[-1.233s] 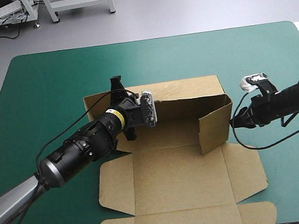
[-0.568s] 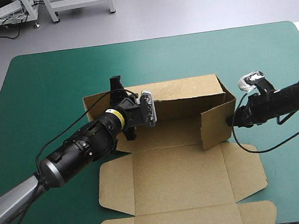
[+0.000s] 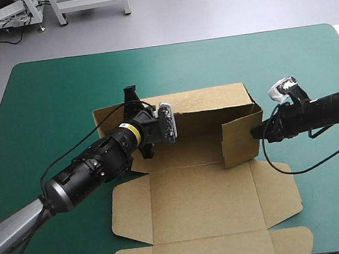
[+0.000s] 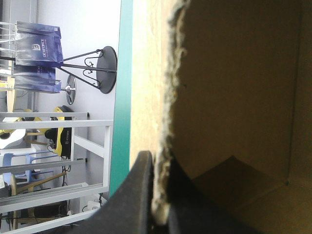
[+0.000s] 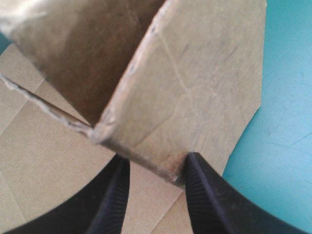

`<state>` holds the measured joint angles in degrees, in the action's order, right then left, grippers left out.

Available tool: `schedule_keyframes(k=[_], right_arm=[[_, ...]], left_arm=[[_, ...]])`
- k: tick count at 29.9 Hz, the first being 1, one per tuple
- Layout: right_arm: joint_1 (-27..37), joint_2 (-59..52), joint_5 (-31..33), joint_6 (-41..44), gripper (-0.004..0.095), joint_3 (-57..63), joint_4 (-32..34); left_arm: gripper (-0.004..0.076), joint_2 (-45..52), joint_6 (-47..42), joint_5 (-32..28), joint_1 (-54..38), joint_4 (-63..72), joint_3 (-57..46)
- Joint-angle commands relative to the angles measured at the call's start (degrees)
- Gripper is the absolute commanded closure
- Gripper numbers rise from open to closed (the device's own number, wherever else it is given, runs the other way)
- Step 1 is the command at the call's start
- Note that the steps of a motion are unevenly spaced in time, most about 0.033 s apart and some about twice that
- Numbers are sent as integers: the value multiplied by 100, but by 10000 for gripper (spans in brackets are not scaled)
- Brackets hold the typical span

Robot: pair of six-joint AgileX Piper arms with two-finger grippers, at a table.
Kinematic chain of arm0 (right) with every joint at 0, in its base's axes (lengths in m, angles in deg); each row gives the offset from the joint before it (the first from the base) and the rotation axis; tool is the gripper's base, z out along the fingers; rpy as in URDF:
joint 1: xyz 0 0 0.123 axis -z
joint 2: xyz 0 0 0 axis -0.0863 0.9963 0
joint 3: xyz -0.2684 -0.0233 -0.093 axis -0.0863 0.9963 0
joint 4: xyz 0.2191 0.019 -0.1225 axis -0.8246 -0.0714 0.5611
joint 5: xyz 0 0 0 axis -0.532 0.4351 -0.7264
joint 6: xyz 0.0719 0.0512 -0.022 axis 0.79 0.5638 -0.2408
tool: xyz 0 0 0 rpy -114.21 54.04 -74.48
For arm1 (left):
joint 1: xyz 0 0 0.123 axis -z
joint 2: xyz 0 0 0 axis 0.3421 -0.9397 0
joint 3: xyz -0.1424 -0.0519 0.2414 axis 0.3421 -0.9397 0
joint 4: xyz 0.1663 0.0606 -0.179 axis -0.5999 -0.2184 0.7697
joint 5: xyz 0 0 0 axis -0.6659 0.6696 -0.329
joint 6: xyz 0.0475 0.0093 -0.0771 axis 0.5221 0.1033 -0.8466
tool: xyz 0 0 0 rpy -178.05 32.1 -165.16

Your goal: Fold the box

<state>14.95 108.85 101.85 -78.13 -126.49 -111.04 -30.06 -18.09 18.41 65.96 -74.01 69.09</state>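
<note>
The brown box [image 3: 208,202] lies mid-table with its lid flat toward the near edge and its long back wall [image 3: 209,101] raised. My left gripper [image 3: 133,101] is shut on the left part of that wall; in the left wrist view the board's ragged edge [image 4: 173,73] runs between the black fingers of the left gripper [image 4: 161,168]. The right side flap [image 3: 240,139] stands upright and is swung inward. My right gripper [image 3: 256,133] presses against its outer face. Seen from the right wrist, the right gripper [image 5: 158,165] stands open with the flap [image 5: 195,73] just ahead of it.
The teal-green cover [image 3: 53,115] is bare around the box. The lid's small side tabs [image 3: 282,191] lie flat near the front. A black cable loops on the cover below the right arm. The table's front edge is close to the lid.
My right gripper has moved left and pushed the right side flap inward, so it now stands squarer to the back wall. The left gripper has held its place on the wall.
</note>
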Motion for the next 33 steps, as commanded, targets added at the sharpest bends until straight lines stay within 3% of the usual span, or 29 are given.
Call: schedule_keyframes(k=[1,6,20,33], right_arm=[[0,-208,70,-102,550,-127,-544],[0,-208,88,-126,550,-127,-593],[0,-208,-812,-454,550,-127,-868],[0,-208,-839,-1008,550,-127,-1361]], left_arm=[[729,153,-157,-9,6,165,89],[729,153,-167,-63,6,165,89],[729,153,-167,-147,6,165,89],[729,153,-167,-329,6,184,89]])
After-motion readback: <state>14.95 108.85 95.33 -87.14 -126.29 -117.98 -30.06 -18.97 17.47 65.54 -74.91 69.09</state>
